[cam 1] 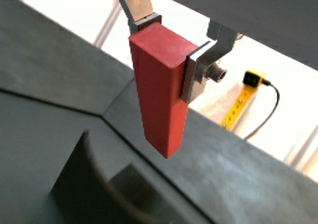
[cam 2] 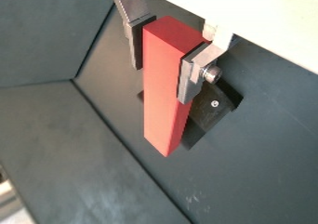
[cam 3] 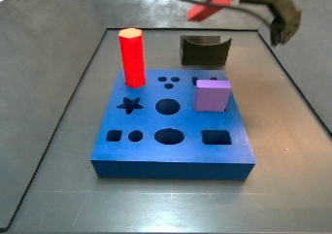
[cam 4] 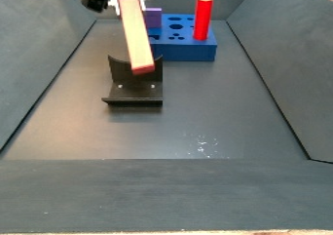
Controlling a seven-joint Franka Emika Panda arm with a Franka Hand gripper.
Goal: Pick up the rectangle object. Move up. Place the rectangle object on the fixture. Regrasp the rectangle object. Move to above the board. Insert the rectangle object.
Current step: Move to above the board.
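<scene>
Salmon-red rectangle object [cam 2: 165, 88], blue board [cam 3: 172, 141]

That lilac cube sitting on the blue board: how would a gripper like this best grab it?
From straight above, closing on two opposite flat sides of the lilac cube; its top stands free above the board. The gripper, up above the fixture, is busy holding the rectangle object.

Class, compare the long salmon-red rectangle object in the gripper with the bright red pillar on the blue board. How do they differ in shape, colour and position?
The rectangle object has flat faces and square edges; the red pillar looks hexagonal. The rectangle object is a duller salmon-red; the pillar is brighter. The rectangle object hangs tilted in the gripper over the fixture; the pillar stands upright on the board. Both are long red pieces.
</scene>
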